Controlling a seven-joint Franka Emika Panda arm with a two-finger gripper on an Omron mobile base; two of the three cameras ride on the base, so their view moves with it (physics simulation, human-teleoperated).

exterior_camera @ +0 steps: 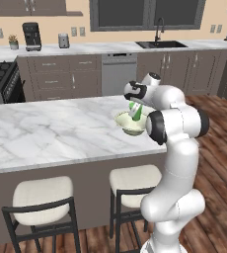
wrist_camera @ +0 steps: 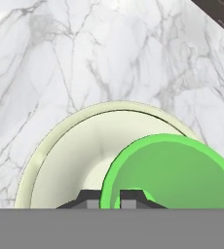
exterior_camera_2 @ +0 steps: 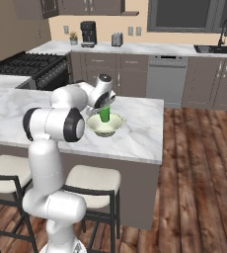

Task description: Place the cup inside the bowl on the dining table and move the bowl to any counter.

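Left base view: the cup (exterior_camera: 134,111) sits tilted over the bowl (exterior_camera: 129,124), lower part inside the rim, upper part leaning up toward the arm's wrist. The bowl is on the dining table (exterior_camera: 46,131), near its right end and toward the near edge above the stools (exterior_camera: 42,196). The gripper (exterior_camera: 133,105) comes down on the cup from above and the right. Only one of its fingers shows in front of the cup here, so I cannot tell from this view how they stand.

Right base view: same thing from the other side. The cup (exterior_camera_2: 104,114) stands in the middle of the bowl (exterior_camera_2: 105,125), directly under the gripper (exterior_camera_2: 104,106). Its long axis is roughly upright with a slight lean. The bowl rests flat on the dining table (exterior_camera_2: 135,128), and the counter (exterior_camera_2: 150,48) along the far wall is well apart from it, past a strip of floor.

Hand view: looking down along the gripper (wrist_camera: 110,199), the cup's green rim (wrist_camera: 175,175) passes between the two dark fingertips (wrist_camera: 131,195), one outside the wall and one inside. So the gripper looks clamped on the cup's rim, fingers only narrowly apart. The bowl (wrist_camera: 60,160) lies right beneath and to the left, pale inside open under the cup, marble all around.

Judgement: the cup is already over and partly in the bowl. The next move likely needs a small drop or straight release, then a regrasp on the bowl rim.
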